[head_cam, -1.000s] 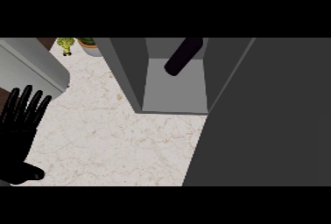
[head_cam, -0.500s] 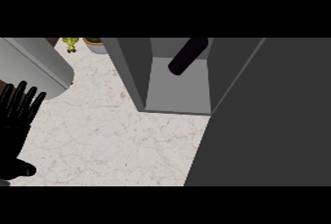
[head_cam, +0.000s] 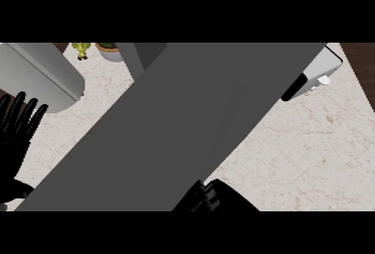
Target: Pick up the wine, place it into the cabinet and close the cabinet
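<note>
The grey cabinet door (head_cam: 198,124) lies as a broad slanted panel across the middle of the head view. It hides the cabinet's inside, and the wine bottle does not show. My right hand (head_cam: 214,197) comes in at the lower edge, its straight fingers against the door's lower edge, holding nothing. At the left edge my left hand (head_cam: 16,130) rests open with fingers up, apart from the door.
A rounded grey appliance (head_cam: 40,74) stands at the back left. Behind it are a small potted plant (head_cam: 110,49) and a yellow-green object (head_cam: 81,49). A white and black appliance (head_cam: 316,75) sits at the back right on the pale marble counter (head_cam: 307,149).
The cabinet door has swung across the view, covering the open compartment and the dark wine bottle inside. My right hand has come into view at the bottom. The left hand barely shifted.
</note>
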